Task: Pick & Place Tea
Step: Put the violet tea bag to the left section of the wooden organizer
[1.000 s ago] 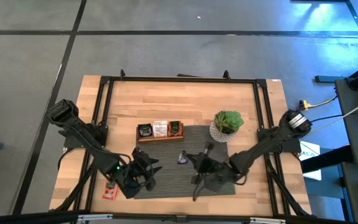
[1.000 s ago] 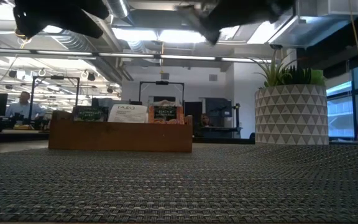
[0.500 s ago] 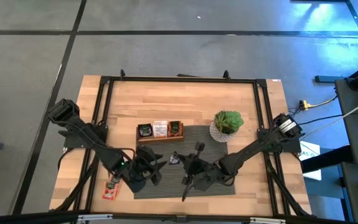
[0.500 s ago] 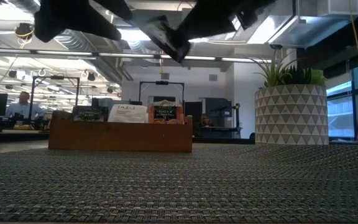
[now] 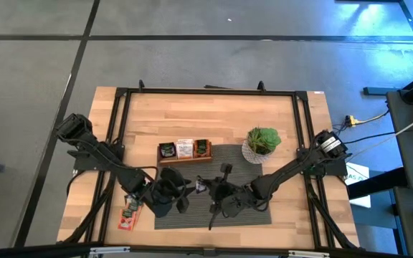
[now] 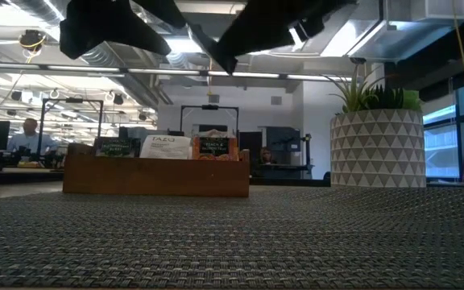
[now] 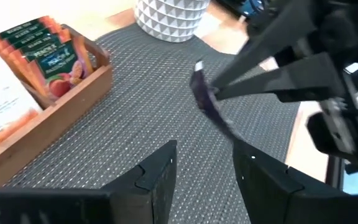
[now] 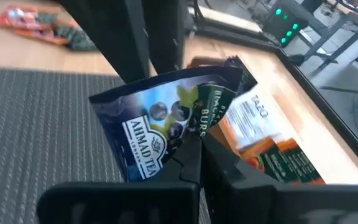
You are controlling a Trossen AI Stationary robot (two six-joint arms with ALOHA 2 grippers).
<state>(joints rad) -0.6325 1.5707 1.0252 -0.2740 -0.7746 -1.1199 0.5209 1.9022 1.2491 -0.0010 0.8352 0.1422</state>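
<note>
The right gripper (image 5: 205, 185) pinches a dark Ahmad Tea sachet (image 8: 160, 134) above the woven mat (image 5: 257, 172), at 5 o'clock from the wooden tray (image 5: 185, 158); the left gripper (image 7: 204, 171), jaws apart, faces it

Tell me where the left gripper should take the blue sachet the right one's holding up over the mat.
Probably by its free upper edge. The right gripper pinches the blue sachet at its lower edge, so the rest stands clear above the mat. In the left wrist view the sachet shows nearly edge-on, tilted, ahead of the open left gripper; come straight in, one finger to each flat face.
</note>
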